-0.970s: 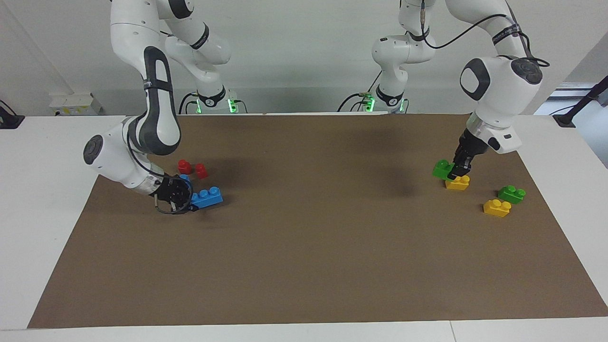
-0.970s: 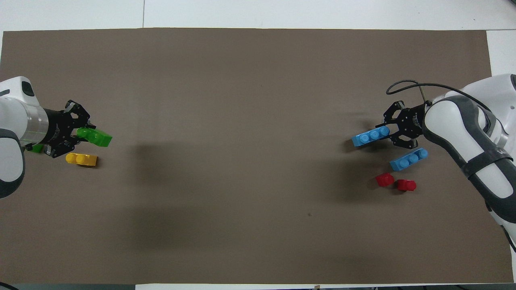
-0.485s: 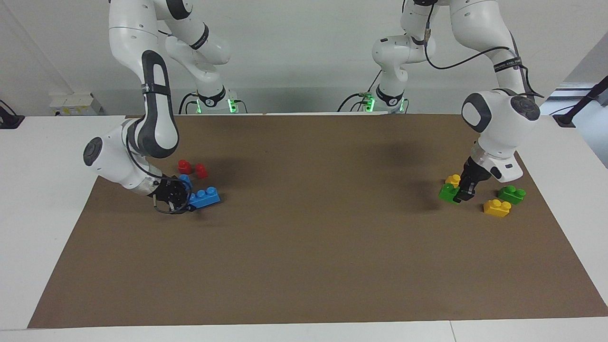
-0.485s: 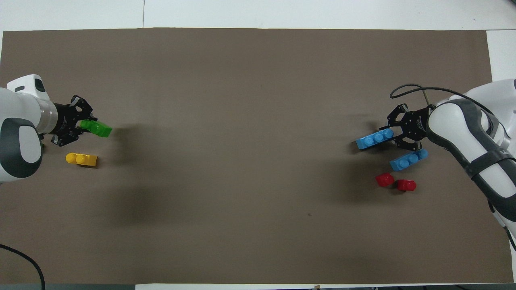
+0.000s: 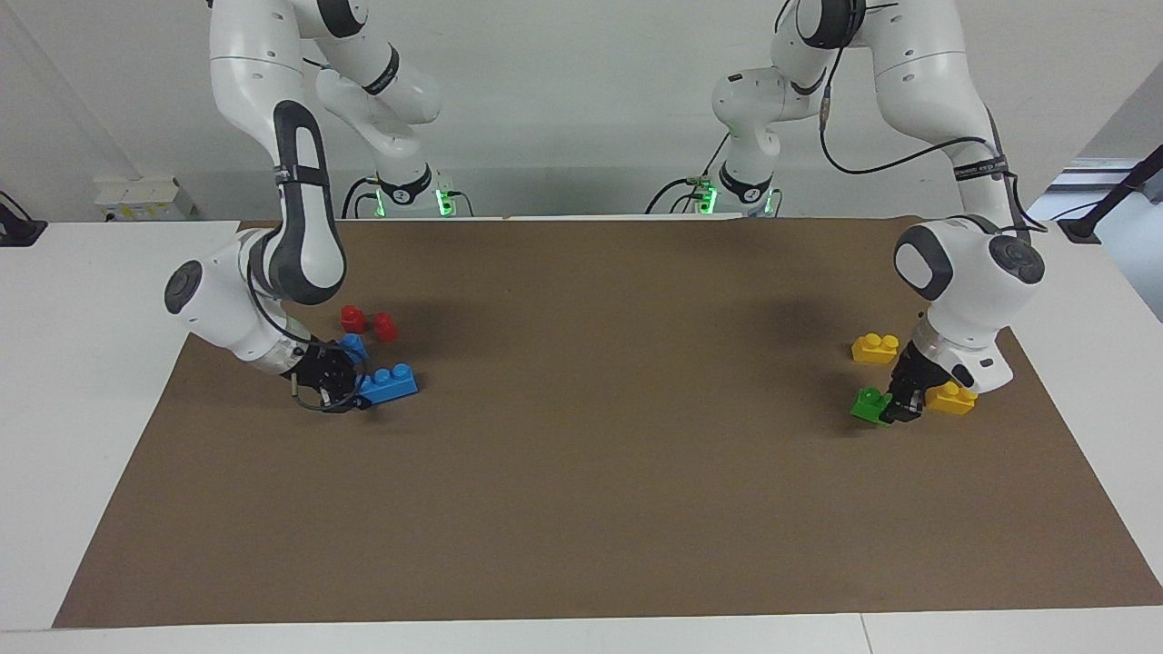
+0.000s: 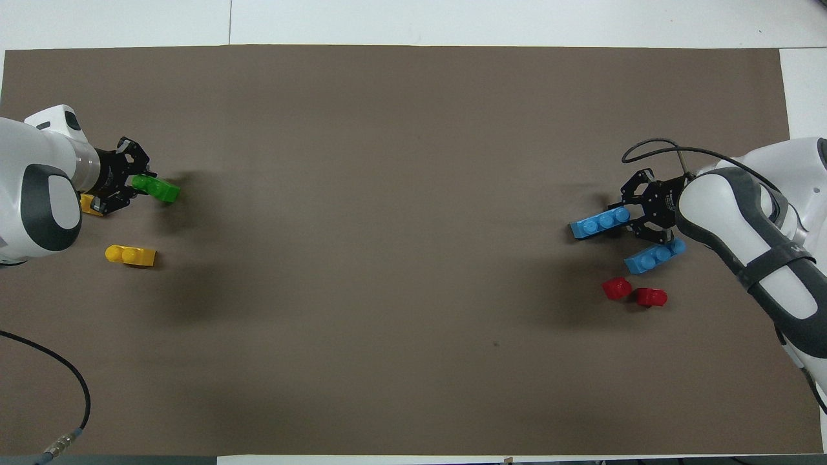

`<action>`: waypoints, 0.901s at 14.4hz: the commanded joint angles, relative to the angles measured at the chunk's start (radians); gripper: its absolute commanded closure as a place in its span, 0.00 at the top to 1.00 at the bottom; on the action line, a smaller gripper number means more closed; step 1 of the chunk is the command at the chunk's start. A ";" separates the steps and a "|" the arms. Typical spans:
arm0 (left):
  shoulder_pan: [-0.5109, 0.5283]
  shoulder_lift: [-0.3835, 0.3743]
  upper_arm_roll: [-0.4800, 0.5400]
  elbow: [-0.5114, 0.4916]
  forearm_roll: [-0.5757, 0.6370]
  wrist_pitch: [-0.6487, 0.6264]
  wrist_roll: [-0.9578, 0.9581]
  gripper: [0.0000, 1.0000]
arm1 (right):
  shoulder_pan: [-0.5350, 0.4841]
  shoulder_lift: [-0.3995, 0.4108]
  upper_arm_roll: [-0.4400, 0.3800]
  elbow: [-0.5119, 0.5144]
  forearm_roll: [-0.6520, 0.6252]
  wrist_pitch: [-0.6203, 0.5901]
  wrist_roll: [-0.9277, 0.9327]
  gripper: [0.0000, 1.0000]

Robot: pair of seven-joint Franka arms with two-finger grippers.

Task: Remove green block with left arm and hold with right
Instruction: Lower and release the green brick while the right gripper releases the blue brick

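While the right hand [image 5: 350,392] pinches a blue brick [image 5: 389,381] near the red bricks [image 5: 368,322], the left hand [image 5: 895,406] pinches the green block [image 5: 869,405] just beside a yellow brick [image 5: 951,398].

The left arm reaches down steeply at its own end of the table, its wrist bent low, and the left gripper [image 5: 895,409] [image 6: 129,183] is clamped on a small brick. The right arm folds low, elbow raised, forearm steeply down; the right gripper [image 5: 350,392] [image 6: 630,218] pinches a long brick.
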 commanded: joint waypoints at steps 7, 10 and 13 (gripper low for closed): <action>0.009 0.065 -0.008 0.055 -0.009 0.059 0.028 1.00 | -0.006 -0.031 0.011 0.045 0.002 -0.078 0.024 1.00; 0.008 0.065 -0.008 0.061 -0.008 0.059 0.030 1.00 | -0.003 -0.052 0.011 0.110 -0.003 -0.168 0.053 1.00; 0.009 0.058 -0.008 0.070 0.021 0.045 0.099 1.00 | 0.025 -0.115 0.009 0.139 -0.020 -0.226 0.060 1.00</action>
